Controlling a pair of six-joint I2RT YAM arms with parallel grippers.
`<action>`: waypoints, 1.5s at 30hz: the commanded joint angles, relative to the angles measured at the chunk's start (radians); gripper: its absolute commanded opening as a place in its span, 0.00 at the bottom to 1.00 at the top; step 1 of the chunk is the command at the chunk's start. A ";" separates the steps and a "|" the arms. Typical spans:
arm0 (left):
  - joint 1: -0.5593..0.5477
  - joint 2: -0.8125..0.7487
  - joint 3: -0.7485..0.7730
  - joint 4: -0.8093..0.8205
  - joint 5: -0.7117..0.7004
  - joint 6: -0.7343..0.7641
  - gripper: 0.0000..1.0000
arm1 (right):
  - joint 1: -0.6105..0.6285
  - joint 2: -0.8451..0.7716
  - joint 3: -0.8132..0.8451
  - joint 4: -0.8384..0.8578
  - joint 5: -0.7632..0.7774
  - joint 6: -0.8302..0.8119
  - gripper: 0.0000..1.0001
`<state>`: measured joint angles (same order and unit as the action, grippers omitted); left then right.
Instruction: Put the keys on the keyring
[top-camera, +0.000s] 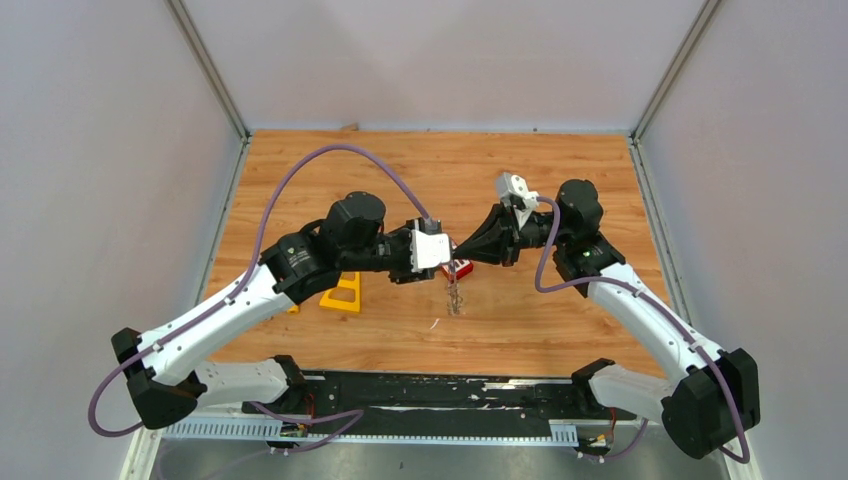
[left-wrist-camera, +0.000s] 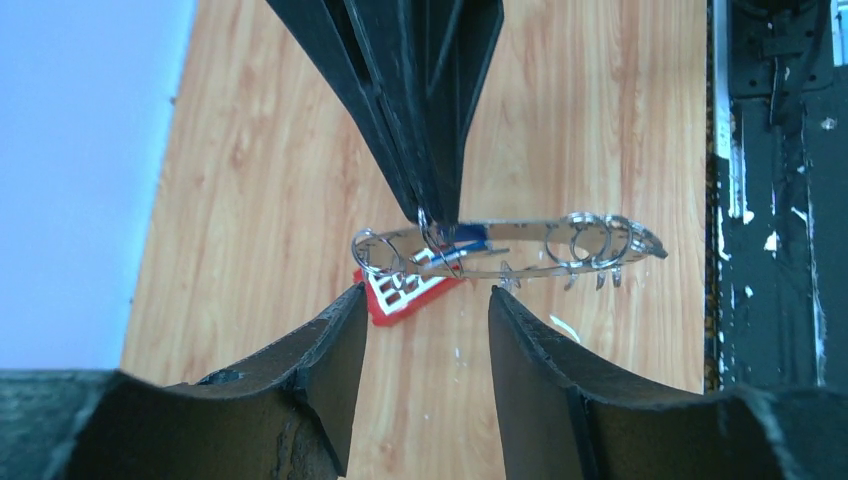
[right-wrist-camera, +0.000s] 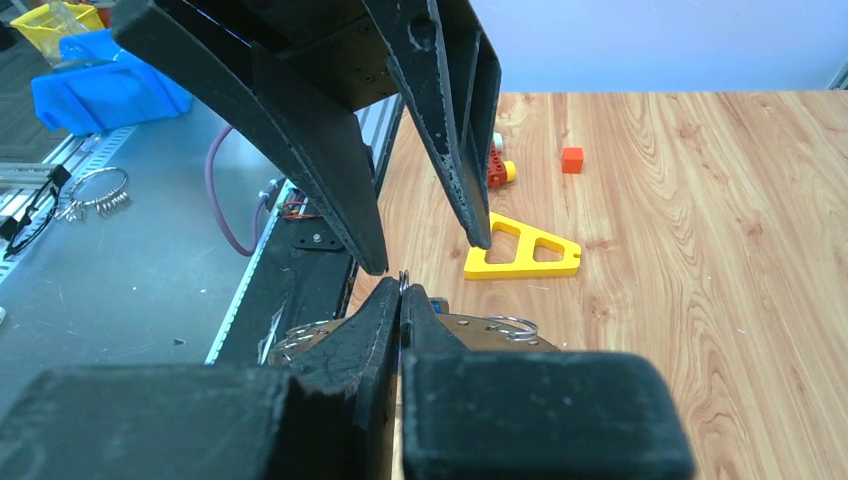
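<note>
With right gripper (left-wrist-camera: 436, 212) pinched shut on the keyring (left-wrist-camera: 530, 229) high above the red block (left-wrist-camera: 400, 293) (blue-headed key (left-wrist-camera: 470, 236) right at the pinch) and left gripper (left-wrist-camera: 428, 305) gaping empty near the ring, hold level and bring the left in to close on the ring.

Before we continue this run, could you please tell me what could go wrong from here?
1. The shut right gripper pinches the thin grey metal keyring at one spot on its rim, so the ring may swing or slip out.
2. The open left gripper sits close to the ring and could knock it.
3. The blue-headed key by the pinch may not be fully threaded; I cannot tell.
</note>
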<state>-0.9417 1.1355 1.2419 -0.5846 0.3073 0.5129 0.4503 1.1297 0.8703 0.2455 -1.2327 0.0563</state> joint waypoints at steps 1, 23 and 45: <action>0.000 0.002 -0.007 0.125 0.082 0.043 0.54 | -0.005 -0.022 0.001 0.056 -0.021 0.024 0.00; 0.000 0.036 -0.031 0.129 0.074 0.033 0.16 | -0.012 -0.015 0.002 0.041 -0.016 0.010 0.00; -0.009 0.075 -0.046 0.139 0.065 -0.013 0.05 | -0.013 -0.003 0.005 0.036 0.025 0.019 0.00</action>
<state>-0.9417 1.1816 1.1923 -0.4583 0.3645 0.5304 0.4393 1.1297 0.8680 0.2398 -1.2221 0.0628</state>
